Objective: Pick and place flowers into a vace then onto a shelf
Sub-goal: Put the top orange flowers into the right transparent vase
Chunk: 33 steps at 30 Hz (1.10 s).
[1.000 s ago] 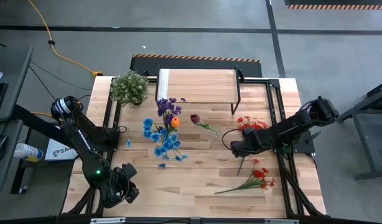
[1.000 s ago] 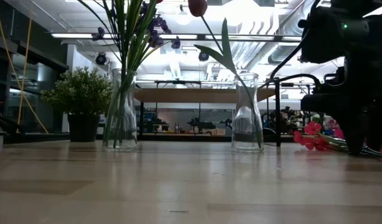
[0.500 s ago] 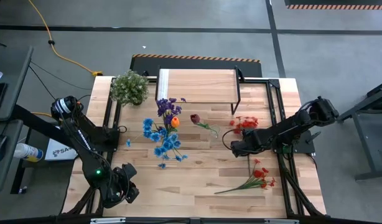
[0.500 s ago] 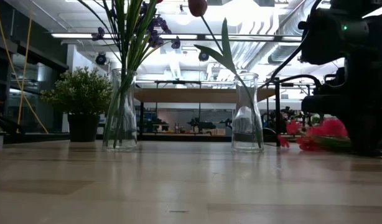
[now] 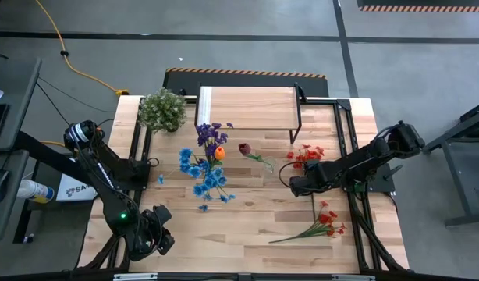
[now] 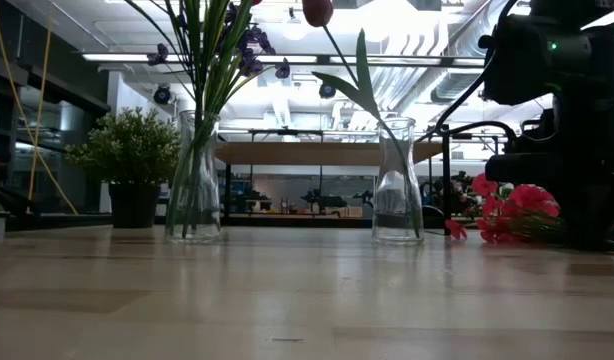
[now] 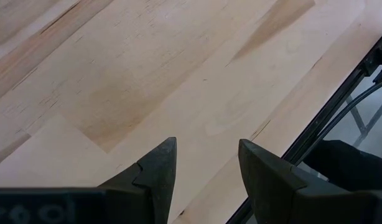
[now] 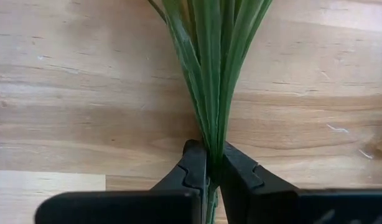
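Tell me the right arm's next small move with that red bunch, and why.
Probably a straight lift. The right hand is shut on the red flowers' green stems, and the blooms lie low near the table. Raising them would clear the wood before carrying them toward the nearer vase, which holds only one flower.

Around the wooden table

A bushy potted plant (image 5: 162,110) is standing at the far left corner of the plank table (image 5: 247,234), and in the low view it (image 6: 133,160) is showing just left of a clear glass vase (image 6: 194,180), with a second glass vase (image 6: 397,185) standing well apart to the right. A yellow cable (image 5: 68,58) is trailing across the grey floor (image 5: 247,47) beyond the table, and a striped black-and-orange strip (image 5: 247,73) is lying along the table's far edge.
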### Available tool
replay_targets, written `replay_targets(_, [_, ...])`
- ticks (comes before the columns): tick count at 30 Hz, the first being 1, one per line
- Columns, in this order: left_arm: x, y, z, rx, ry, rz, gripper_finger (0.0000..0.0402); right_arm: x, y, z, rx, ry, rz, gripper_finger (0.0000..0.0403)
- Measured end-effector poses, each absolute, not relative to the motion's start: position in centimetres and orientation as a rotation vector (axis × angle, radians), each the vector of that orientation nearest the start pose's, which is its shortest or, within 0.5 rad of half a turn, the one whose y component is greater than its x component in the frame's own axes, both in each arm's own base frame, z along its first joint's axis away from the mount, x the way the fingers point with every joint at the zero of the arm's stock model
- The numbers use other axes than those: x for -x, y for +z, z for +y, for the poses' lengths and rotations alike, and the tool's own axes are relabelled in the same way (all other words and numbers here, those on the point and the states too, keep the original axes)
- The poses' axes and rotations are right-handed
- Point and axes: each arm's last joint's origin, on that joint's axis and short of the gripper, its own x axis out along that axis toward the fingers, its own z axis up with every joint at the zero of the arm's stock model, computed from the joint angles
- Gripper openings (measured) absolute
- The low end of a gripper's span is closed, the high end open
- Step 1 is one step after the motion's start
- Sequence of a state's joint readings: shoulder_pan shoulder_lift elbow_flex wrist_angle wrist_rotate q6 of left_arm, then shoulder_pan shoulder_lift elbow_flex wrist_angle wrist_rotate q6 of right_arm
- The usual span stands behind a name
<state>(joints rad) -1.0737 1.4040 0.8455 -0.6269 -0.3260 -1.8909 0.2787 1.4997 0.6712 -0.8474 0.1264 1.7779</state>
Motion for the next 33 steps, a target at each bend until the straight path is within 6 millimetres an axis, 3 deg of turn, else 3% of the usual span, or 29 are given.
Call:
replay_targets(25, [-12.8,19.7,-21.7,0.913,0.372,1.085,0.0207,-18.1,16.1,4.6,-1.037,-1.216,1.080,0.0015])
replay_targets(33, [-12.8,19.7,-21.7,0.919,0.367,1.083,0.0207,-17.6,16.6,3.6,-1.013,-1.267,1.056,0.0015])
